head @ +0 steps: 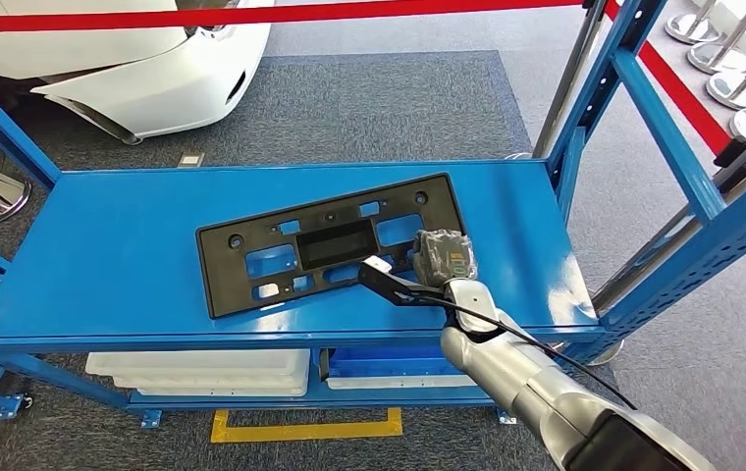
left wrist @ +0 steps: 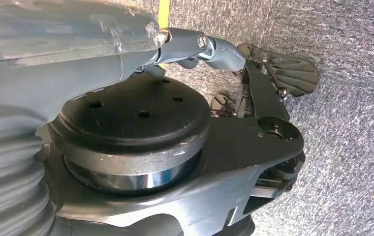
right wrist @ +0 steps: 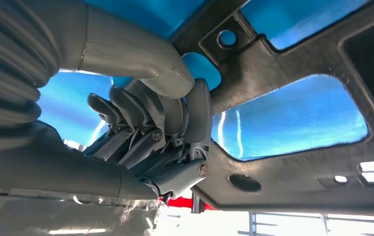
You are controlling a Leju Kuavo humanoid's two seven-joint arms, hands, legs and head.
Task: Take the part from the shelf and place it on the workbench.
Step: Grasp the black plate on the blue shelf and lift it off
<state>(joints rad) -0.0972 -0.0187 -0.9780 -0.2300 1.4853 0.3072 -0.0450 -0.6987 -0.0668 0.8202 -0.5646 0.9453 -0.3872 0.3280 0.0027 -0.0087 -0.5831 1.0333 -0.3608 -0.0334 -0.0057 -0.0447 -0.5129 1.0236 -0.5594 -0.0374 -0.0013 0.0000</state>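
Part [head: 330,243] is held tilted above the shelf [head: 104,255] — right hand [head: 445,257] grips its edge.

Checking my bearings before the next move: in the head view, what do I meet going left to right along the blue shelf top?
Bare shelf top → black part → right robot hand, at the part's right end → blue upright post.

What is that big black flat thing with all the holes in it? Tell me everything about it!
The black part is a long, flat, thin panel, like matte plastic. It has a solid recessed middle, several rectangular cut-outs where the blue shelf top shows through, and small round holes near its corners. It is held a little skewed above the shelf top. The robot's right hand grips its right end, thumb on one face and fingers on the other.
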